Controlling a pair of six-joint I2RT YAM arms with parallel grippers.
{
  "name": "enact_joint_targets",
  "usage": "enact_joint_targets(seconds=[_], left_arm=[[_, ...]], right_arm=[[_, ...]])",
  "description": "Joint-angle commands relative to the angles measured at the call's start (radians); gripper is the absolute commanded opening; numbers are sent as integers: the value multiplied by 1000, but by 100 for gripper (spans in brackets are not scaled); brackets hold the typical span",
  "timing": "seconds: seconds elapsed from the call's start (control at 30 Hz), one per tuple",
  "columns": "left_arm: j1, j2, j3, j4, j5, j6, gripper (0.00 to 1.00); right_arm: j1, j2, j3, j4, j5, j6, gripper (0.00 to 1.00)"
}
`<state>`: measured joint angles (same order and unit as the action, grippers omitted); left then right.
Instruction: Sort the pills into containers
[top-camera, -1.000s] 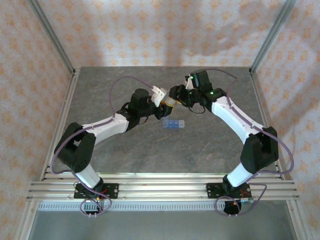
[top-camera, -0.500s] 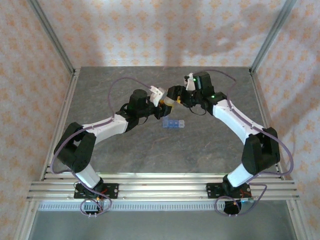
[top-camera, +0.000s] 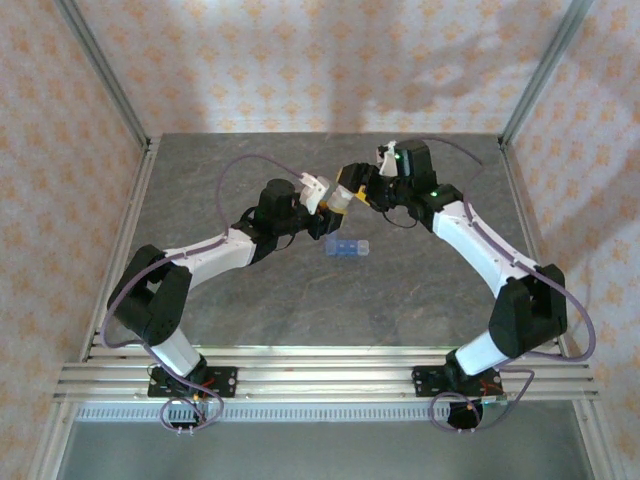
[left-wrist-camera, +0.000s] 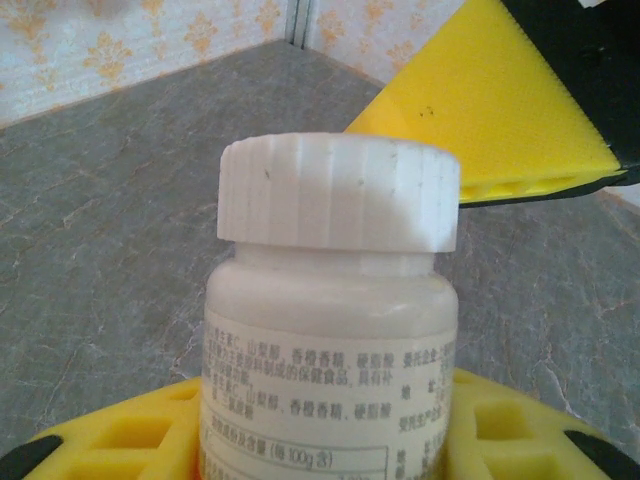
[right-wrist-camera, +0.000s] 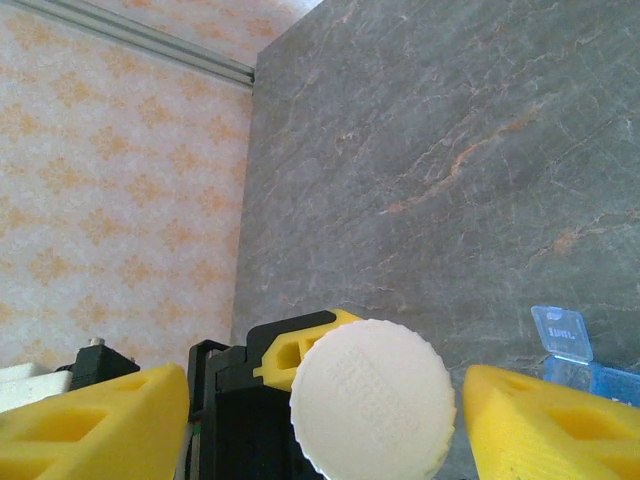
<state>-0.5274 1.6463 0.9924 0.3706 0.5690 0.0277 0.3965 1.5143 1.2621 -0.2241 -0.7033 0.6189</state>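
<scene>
The pill box (top-camera: 346, 249) lies on the table (top-camera: 200, 180), long axis left-right, below both jaws toward the near edge, midway between left arm (top-camera: 215, 250) and right arm (top-camera: 470, 235), one lid (right-wrist-camera: 561, 333) raised. The left jaws pinch the body of the bottle (top-camera: 339, 204), white cap (right-wrist-camera: 372, 400) pointing at the right wrist. The right jaws stand spread, one on each side of the cap, gaps showing. Both arms reach inward, elbows out.

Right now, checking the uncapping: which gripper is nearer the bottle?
Left: the left gripper grips the bottle; the right gripper straddles its white cap, fingers not touching.
</scene>
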Motion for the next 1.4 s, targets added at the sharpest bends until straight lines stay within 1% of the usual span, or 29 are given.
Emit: enact_joint_targets(seconds=[0.0, 0.3, 0.53, 0.63, 0.73, 0.8, 0.9, 1.03, 1.13, 1.2, 1.27, 1.3, 1.37], left_arm=[[12, -33, 19, -2, -3, 22, 0], [11, -34, 20, 5, -1, 14, 0], [10, -35, 17, 5, -2, 13, 0], [12, -36, 16, 11, 0, 9, 0], [12, -38, 16, 17, 15, 4, 0], [13, -44, 13, 22, 35, -2, 0], [20, -55, 6, 45, 78, -31, 0], [38, -58, -24, 158, 164, -141, 0], [42, -56, -40, 213, 186, -190, 0], [42, -54, -43, 224, 186, -199, 0], [42, -53, -40, 219, 176, -193, 0], [41, -51, -36, 211, 169, -183, 0], [42, -50, -31, 180, 145, -160, 0]], right_arm=[[8, 12, 0, 34, 21, 34, 70], [30, 43, 2, 32, 26, 34, 61], [33, 52, -1, 36, 22, 28, 46], [33, 52, -4, 28, 28, 7, 40], [29, 50, -12, 33, 30, -41, 37], [13, 53, -19, 46, 4, -89, 36], [-29, 73, -30, 83, -90, -157, 34], [-71, 79, -55, 148, -241, -254, 35], [-73, 80, -45, 135, -296, -298, 36], [-74, 75, -41, 134, -300, -300, 39], [-73, 72, -33, 120, -290, -301, 47], [-73, 69, -24, 105, -276, -302, 55], [-77, 55, -16, 86, -236, -285, 67]])
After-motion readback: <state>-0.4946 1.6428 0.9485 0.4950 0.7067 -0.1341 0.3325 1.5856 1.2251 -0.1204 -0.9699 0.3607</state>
